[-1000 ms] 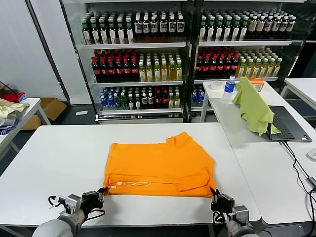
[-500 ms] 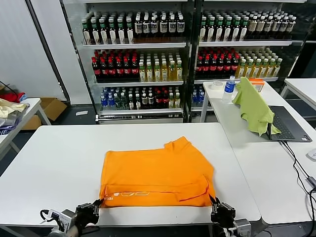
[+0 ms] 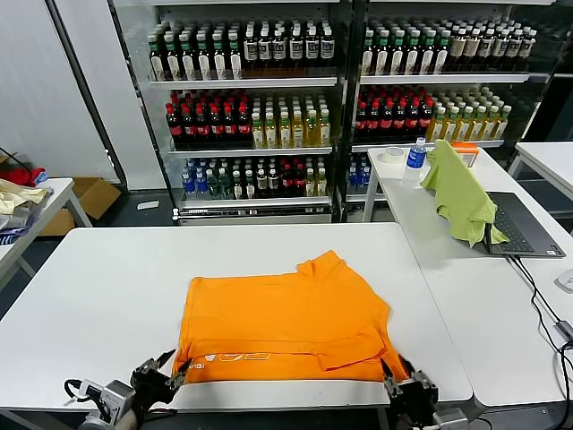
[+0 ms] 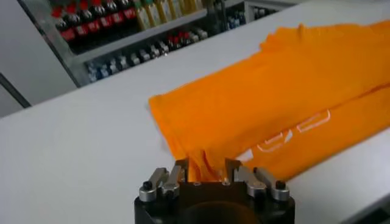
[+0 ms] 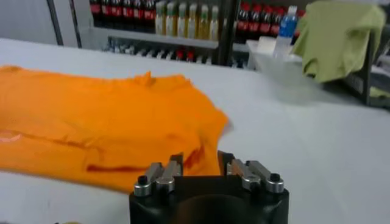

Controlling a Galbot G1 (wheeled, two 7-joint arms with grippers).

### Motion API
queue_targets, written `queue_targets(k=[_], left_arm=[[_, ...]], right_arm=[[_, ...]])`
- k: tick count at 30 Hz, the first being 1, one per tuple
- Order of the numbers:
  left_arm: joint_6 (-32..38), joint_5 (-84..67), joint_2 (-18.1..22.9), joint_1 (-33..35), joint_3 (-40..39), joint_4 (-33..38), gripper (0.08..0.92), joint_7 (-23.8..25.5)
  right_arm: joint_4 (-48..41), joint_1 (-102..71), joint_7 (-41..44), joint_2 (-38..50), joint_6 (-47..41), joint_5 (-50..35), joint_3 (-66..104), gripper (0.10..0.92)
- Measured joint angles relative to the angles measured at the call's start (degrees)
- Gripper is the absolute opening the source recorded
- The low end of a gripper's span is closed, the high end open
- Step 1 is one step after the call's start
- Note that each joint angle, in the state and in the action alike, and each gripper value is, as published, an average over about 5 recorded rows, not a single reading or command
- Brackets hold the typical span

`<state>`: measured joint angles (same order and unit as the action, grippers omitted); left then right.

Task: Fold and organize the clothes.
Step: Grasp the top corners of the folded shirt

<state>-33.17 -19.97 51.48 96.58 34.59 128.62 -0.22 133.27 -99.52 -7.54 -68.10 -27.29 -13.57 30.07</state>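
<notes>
White lettering on orange T-shirt [image 3: 282, 322] front hem, not legible.

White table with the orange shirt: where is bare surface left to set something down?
Bare patches on the white table: the wide stretch left of the orange T-shirt, the band behind it, a narrower strip on its right. The near edge is crowded: left end effector and right end effector have just let go of the shirt's corners.

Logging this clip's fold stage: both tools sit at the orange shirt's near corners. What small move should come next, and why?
Probably lift both tools slightly and carry them clear of the corners. The left tool and right tool have each just let go of a near corner of the bright orange soft-fabric T-shirt, which lies at the white table's front edge.
</notes>
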Motion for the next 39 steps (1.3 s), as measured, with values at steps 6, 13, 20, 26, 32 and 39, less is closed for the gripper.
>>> queue_targets(k=[6, 13, 20, 26, 32, 39], left_arm=[[0.51, -3.96, -1.19, -3.34, 0.83, -0.24, 0.682, -0.79], [1.34, -10.15, -1.7, -13.3, -2.61, -6.73, 0.817, -1.47], [2.61, -14.76, -1.61, -25.12, -8.84, -16.04, 0.823, -0.79], [3.36, -16.59, -1.18, -34.13, -14.36, -24.57, 0.823, 0.1], [4.28, -17.25, -0.42, -40.79, -18.87, -32.03, 0.823, 0.88], [5.27, -17.45, 0.32, -45.55, -22.25, -38.36, 0.823, 1.48]], right_arm=[[-1.41, 6.5, -1.56, 1.29, -2.43, -3.71, 0.42, 0.72], [-10.58, 20.46, -4.72, 1.85, -4.04, -9.25, -3.48, 0.82], [-21.85, 35.27, -7.27, 1.41, -4.85, -13.41, -9.6, 0.823], [-31.38, 45.86, -8.24, -0.44, -5.23, -14.99, -14.65, 0.823], [-41.74, 54.37, -8.26, -3.29, -5.02, -14.42, -18.27, 0.823], [-51.43, 60.99, -6.55, -6.57, -3.65, -13.64, -21.13, 0.823]])
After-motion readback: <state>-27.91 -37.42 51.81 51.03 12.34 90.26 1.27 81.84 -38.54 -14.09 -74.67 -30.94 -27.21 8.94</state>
